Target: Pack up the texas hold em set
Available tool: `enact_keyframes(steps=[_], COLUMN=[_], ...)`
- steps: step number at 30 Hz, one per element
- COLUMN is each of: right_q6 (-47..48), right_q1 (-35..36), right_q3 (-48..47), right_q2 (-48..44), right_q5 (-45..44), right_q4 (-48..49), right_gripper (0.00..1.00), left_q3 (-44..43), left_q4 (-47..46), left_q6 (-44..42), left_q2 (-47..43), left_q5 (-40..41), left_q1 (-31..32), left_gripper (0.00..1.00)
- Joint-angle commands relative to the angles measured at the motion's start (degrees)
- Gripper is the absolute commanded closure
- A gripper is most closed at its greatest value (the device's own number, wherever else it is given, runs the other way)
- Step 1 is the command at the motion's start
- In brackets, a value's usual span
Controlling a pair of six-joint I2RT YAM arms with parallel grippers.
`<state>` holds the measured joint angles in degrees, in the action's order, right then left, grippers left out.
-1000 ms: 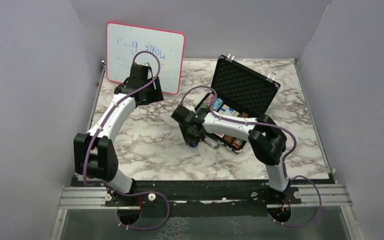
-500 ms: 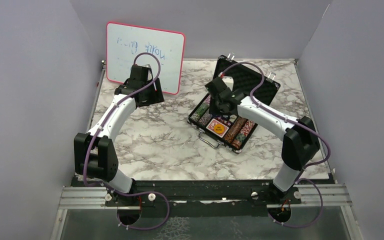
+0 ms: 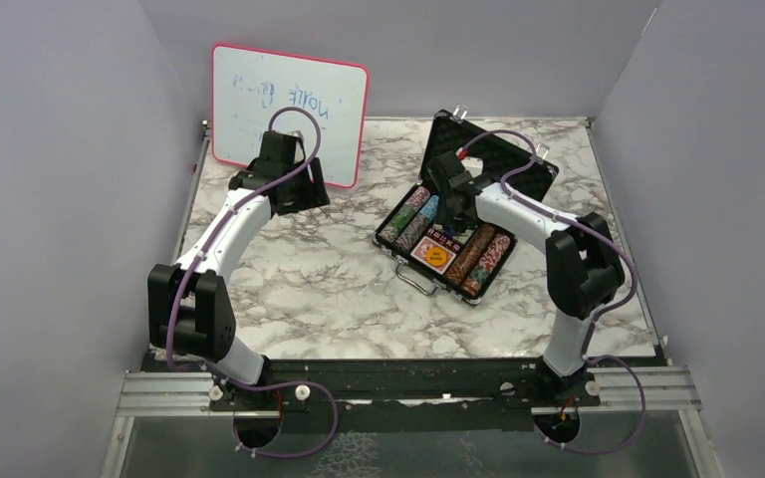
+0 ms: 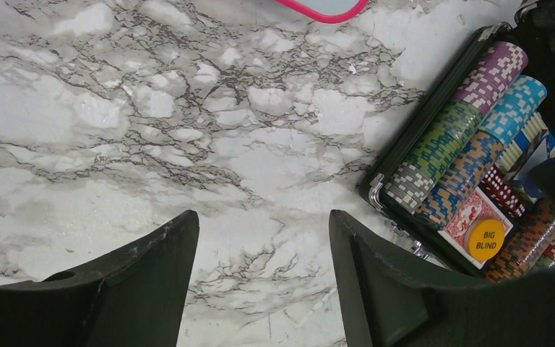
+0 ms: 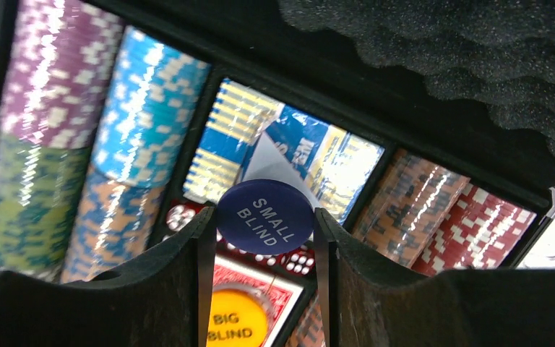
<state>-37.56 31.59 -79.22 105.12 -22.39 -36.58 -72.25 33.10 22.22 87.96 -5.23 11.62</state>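
button (image 5: 265,215), blue "small blind", pinched in r tool (image 5: 264,217) over open case (image 5: 441,43) w/ chips (image 5: 50,108); l tool (image 4: 261,217) spread above desk (image 4: 188,108)

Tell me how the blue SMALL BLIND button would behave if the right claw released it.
The blue button looks rigid and smooth; the right claw pinches only its rim, so it may slip. Landing on edge, it could roll.

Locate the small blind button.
Right wrist view: small blind button held in right gripper, over the case, above the dice and big blind button.
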Motion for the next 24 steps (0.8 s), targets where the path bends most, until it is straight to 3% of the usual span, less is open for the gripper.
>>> enact_keyframes(steps=[1,13,20,24], right_q6=[1.07,3.52,5.37,8.2], right_q1=[-0.66,-1.4,-1.45,-1.45], right_q3=[-1.13,-1.23,-2.82,-2.95], right_q2=[2.22,4.54,3.57,-1.02], right_q5=[-0.39,-1.94,-2.34,-1.23], right_q4=[2.24,4.07,2.2,2.28], right_gripper=[0.54,0.52,0.32,0.28], left_q3=[0.51,0.76,1.2,1.76], left_q4=[-1.07,-1.24,-1.11,-0.86], left_q6=[-0.33,-0.77,-0.86,-0.49], left_q2=[-1.16,-0.63,-1.81,-4.05], left_q5=[-1.46,-2.13,-2.15,-2.24], left_q1=[-0.37,-0.37,-0.37,-0.36], left_gripper=[0.31,0.31,0.28,0.26])
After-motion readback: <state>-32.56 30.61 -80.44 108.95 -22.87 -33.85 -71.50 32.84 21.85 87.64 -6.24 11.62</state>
